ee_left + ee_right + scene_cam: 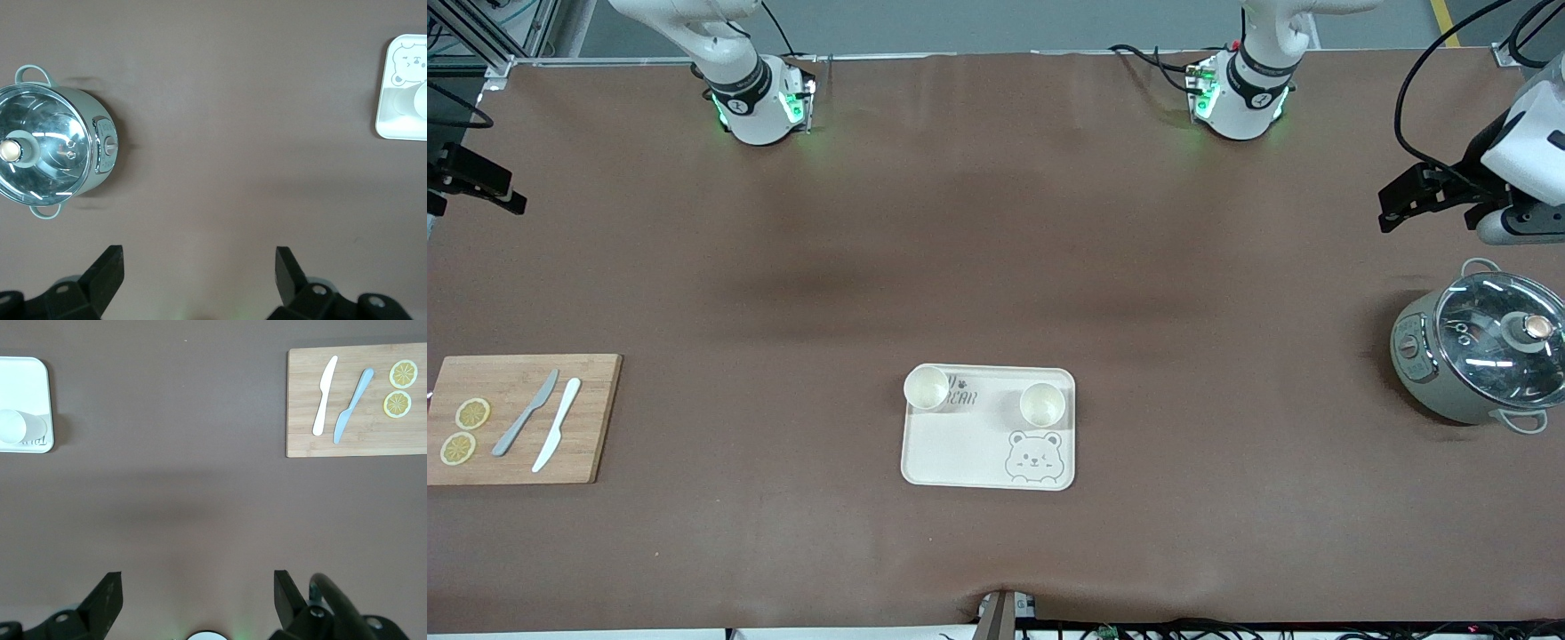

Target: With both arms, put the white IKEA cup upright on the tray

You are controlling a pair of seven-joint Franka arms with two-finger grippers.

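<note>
The cream tray [960, 444] with a bear drawing lies in the middle of the table, nearer the front camera. Two white cups stand upright on its rim-side farther from that camera: one [926, 388] toward the right arm's end, one [1042, 404] toward the left arm's end. My left gripper [1396, 203] hangs open and empty over the table's edge at the left arm's end. My right gripper [503, 194] hangs open and empty over the table's other end. Each wrist view shows bare table between its fingertips, for the left gripper [198, 267] and the right gripper [198, 587].
A grey-green pot [1476, 351] with a glass lid stands at the left arm's end. A wooden cutting board [587, 418] at the right arm's end holds two knives [543, 418] and two lemon slices [464, 431].
</note>
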